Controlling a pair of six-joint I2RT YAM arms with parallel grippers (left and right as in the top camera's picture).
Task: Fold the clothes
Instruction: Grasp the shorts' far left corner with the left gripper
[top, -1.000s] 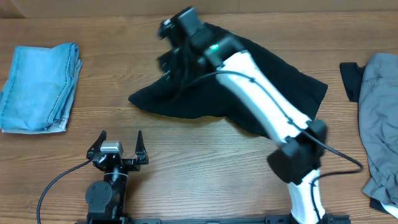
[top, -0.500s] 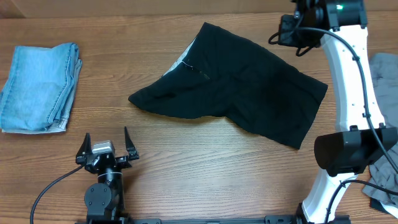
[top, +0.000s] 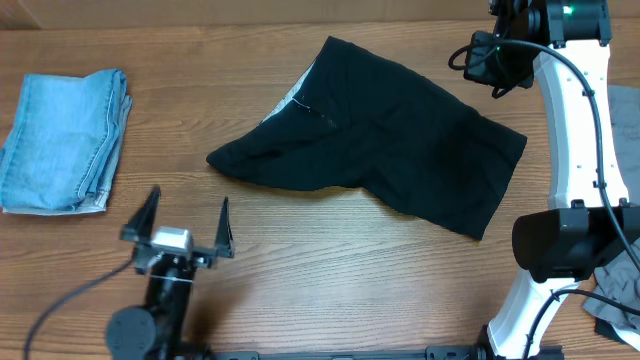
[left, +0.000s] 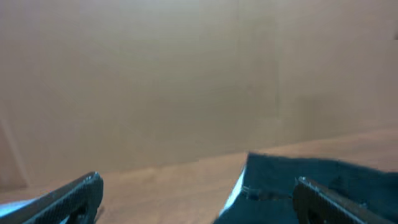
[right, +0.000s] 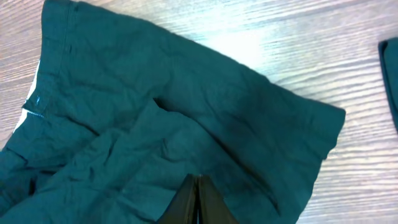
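The black shorts lie spread and wrinkled at the table's middle, with the pale waist lining showing at their upper left edge. Folded light-blue denim rests at the far left, and a grey garment lies at the right edge. My right gripper hangs above the shorts' far right corner, shut and holding nothing. Its wrist view shows the closed fingertips over the shorts. My left gripper stands open near the front edge, short of the shorts.
A dark garment peeks out beside the grey one at the right. Bare wooden table stretches between the left gripper and the shorts. The right arm's white links rise along the table's right side.
The right arm swung from over the shorts' left part to the far right corner and its jaws closed empty. The left gripper rose and tilted, still open.
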